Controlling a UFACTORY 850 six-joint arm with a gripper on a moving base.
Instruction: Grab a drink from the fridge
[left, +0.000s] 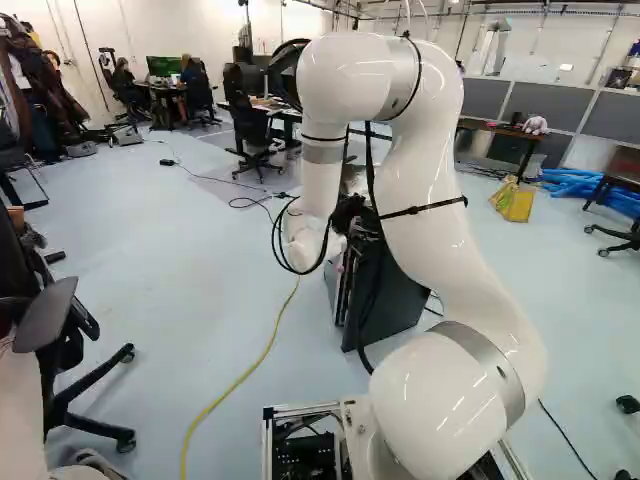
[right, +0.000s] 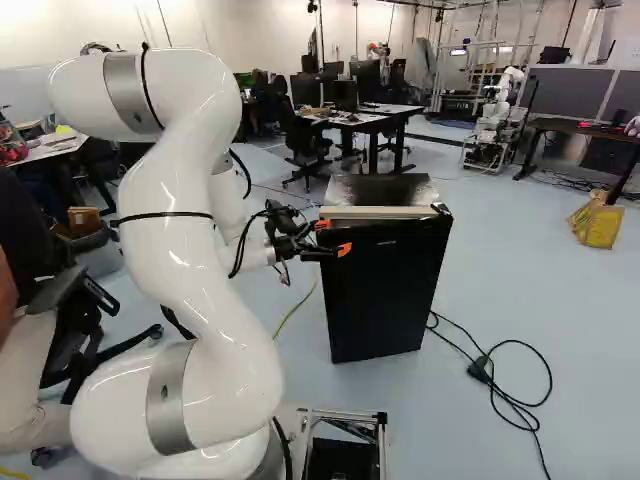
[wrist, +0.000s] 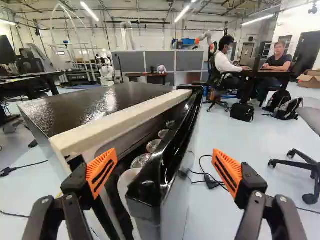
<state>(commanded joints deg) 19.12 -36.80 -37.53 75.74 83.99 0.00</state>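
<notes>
Cans (wrist: 141, 161) are the drinks within view: at least four silver tops in a row on the inner side of the fridge door (wrist: 155, 187), at twelve o'clock from the end effector (wrist: 165, 170). The door is ajar on the black mini fridge (right: 385, 290), which sits roughly twelve to one o'clock from the arm's foot, its cabinet at eleven o'clock in the wrist view. The end effector is spread wide with nothing in its grasp; one orange pad (wrist: 101, 171) is at eleven o'clock by the gap, the other at one o'clock outside the door, so the pair straddles the door's edge without pinching it.

The step in hand looks to be getting the door wider open; the inner finger would need to bear on its inside and swing it out. The door should feel stiff, glossy and slippery, turning on its hinge. A can, if full, will likely be fairly heavy for its size, smooth, perhaps damp, with thin walls that dent under a hard squeeze. Best hold is round the upper body, level, once there is room for both fingers.

Only tops and part of the nearest can's pale side show; the lower bodies, any shelf rail and the cabinet's inside are hidden. How deep the inner finger reaches into the gap, and whether it touches anything, I cannot tell.
</notes>
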